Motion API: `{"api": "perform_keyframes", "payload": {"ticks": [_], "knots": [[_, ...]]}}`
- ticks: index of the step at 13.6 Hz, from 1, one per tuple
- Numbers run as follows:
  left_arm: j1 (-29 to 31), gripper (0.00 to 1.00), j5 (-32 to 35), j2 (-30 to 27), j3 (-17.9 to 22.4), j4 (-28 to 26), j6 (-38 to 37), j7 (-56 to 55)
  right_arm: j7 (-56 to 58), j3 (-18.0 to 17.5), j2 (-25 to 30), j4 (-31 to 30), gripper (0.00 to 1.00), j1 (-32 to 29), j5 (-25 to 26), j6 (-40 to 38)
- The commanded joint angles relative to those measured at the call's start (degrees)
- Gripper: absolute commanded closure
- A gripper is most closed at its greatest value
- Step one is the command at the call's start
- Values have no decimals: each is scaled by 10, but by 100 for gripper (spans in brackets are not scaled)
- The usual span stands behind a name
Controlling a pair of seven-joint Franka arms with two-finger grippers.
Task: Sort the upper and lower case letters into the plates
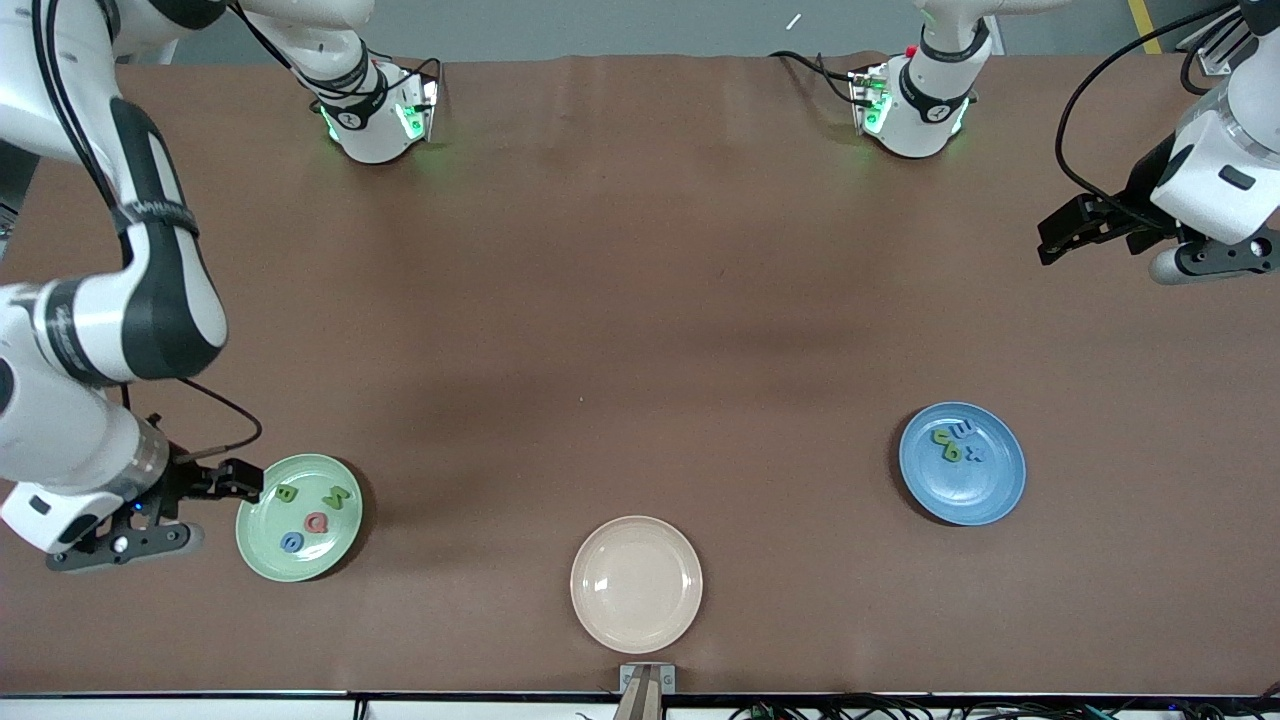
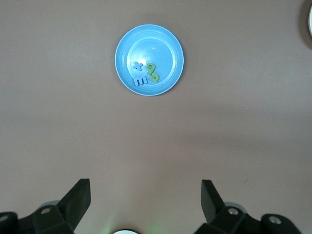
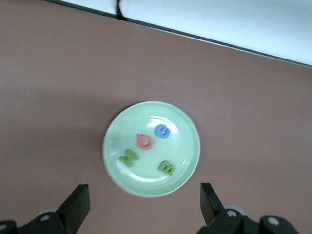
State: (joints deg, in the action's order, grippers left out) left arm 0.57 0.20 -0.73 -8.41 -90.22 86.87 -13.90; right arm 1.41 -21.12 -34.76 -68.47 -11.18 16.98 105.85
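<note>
The pale green plate (image 1: 262, 540) lies near the front camera at the right arm's end and holds several letters: a green B (image 1: 287, 493), a green M (image 1: 340, 497), a pink-red Q (image 1: 317, 521) and a blue G (image 1: 292, 542). The blue plate (image 1: 985, 495) toward the left arm's end holds several green and blue letters (image 1: 955, 445). My right gripper (image 1: 243, 481) is open and empty, over the table just beside the green plate (image 3: 180, 141). My left gripper (image 1: 1047, 240) is open and empty, over bare table at the left arm's end, well away from the blue plate (image 2: 161, 48).
A cream-beige plate (image 1: 636, 583) with nothing on it lies between the two plates, nearest the front camera; its rim shows in the left wrist view (image 2: 310, 24). The table's front edge (image 3: 219, 19) runs just past the green plate. The brown table (image 1: 640, 300) is bare in the middle.
</note>
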Motion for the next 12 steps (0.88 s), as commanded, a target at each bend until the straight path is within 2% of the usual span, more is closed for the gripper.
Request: {"api": "perform_keyframes", "payload": {"ticks": [1, 2, 4, 6, 7, 10, 12], "knots": [[-3, 0, -6, -16, 2, -14, 9, 0, -9, 102, 75, -31, 0, 73, -87, -29], [-3, 0, -6, -17, 2, -14, 8, -1, -9, 139, 89, -31, 0, 98, -112, -42], [-2, 0, -7, -17, 2, -10, 6, 6, -9, 181, 123, -33, 0, 128, -145, -76], [-3, 0, -6, -18, 2, -10, 5, 4, -55, 239, 176, -67, 0, 179, -153, -92], [-2, 0, -6, -17, 1, -11, 5, 4, -72, 248, 202, -89, 0, 187, -153, -91], [-3, 0, -6, -17, 1, -11, 5, 4, -79, 238, 293, -175, 0, 159, -154, -82], [-3, 0, -6, -17, 1, -10, 5, 5, -79, 199, 328, -203, 0, 122, -158, -81]]}}
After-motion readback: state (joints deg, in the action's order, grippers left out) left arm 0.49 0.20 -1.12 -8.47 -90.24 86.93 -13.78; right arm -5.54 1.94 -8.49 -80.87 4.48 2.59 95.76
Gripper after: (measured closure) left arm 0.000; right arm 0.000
